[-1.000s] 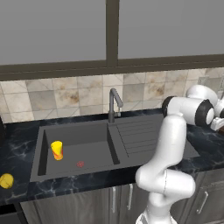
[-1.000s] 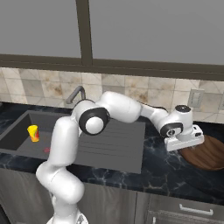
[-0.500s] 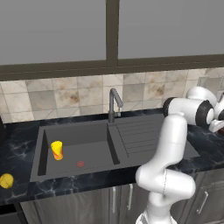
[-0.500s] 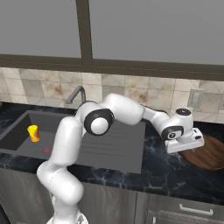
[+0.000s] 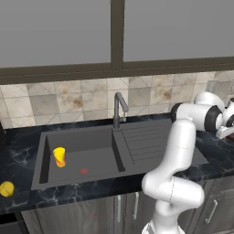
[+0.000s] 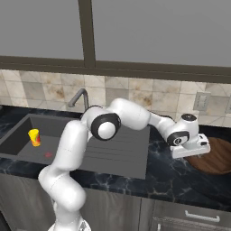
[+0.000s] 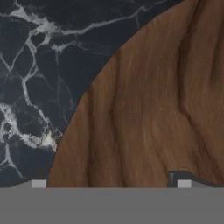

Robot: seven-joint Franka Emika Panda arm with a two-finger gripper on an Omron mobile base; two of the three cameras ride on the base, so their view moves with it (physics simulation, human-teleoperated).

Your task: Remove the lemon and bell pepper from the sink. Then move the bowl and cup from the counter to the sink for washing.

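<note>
The dark brown wooden bowl [image 6: 215, 159] sits on the black counter at the far right. My gripper [image 6: 195, 152] hangs low over the bowl's left rim. In the hand view the bowl [image 7: 148, 109] lies close below my gripper [image 7: 110, 183], whose fingertips [image 7: 38, 183] stand wide apart and open, one just outside the rim and one over the wood. The yellow cup [image 5: 59, 156] stands upright in the sink [image 5: 80, 137]; the cup [image 6: 34, 137] also shows at the left of the right base view. The lemon [image 5: 6, 188] rests on the counter left of the sink. The bell pepper is out of view.
A flat dull red disc [image 5: 84, 171] lies on the sink floor near the cup. The grey faucet [image 5: 119, 109] rises behind the basin, with the ribbed drainboard [image 5: 146, 144] to its right. Tiled wall and a window run behind the counter [image 7: 39, 65].
My hand has moved slightly right and lower, closer over the bowl's rim. The jaws stayed open. Cup, lemon and bowl have not moved.
</note>
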